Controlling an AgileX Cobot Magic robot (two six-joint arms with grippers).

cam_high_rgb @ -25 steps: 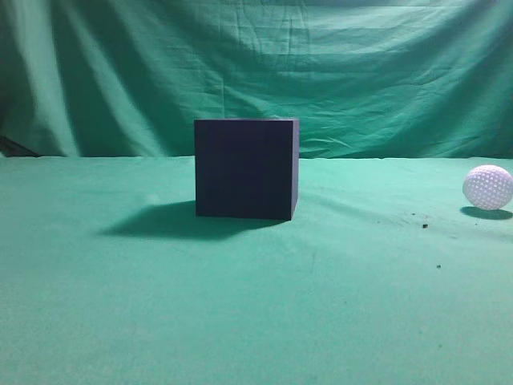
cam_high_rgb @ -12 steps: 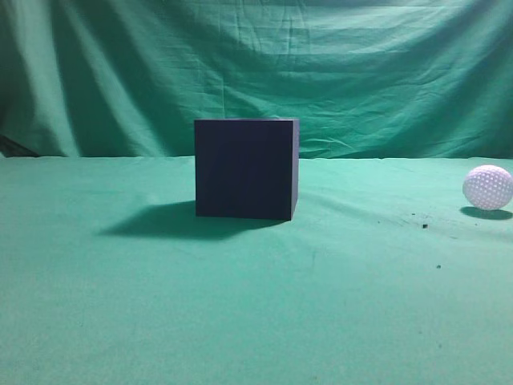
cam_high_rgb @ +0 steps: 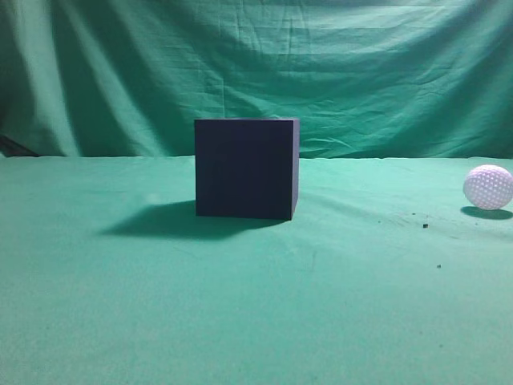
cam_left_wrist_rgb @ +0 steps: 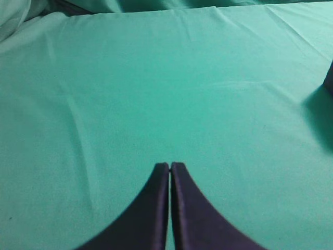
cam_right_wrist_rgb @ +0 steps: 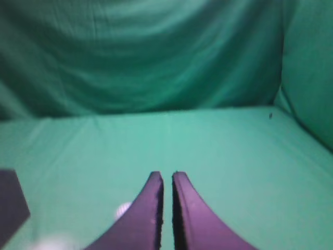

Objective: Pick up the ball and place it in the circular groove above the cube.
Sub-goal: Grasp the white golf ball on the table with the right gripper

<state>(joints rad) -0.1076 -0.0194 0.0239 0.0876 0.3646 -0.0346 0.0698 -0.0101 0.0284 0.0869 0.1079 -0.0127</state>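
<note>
Comparing against the exterior views of a second and half a second ago, nothing on the counter [cam_high_rgb: 256, 321] has shifted. Nearest, left tool [cam_left_wrist_rgb: 170, 165] and right tool [cam_right_wrist_rgb: 167, 175]: both clenched, empty. Farther: the cube [cam_high_rgb: 245, 168] at centre, the ball [cam_high_rgb: 487, 187] well apart by the right edge; pickup judged not yet begun.

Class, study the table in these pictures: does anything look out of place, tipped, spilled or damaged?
Nothing serious stands out. The cube sits flat and upright on the green cloth, and the ball rests apart from it at the right edge. The only oddity is a few dark specks on the cloth near the ball.
</note>
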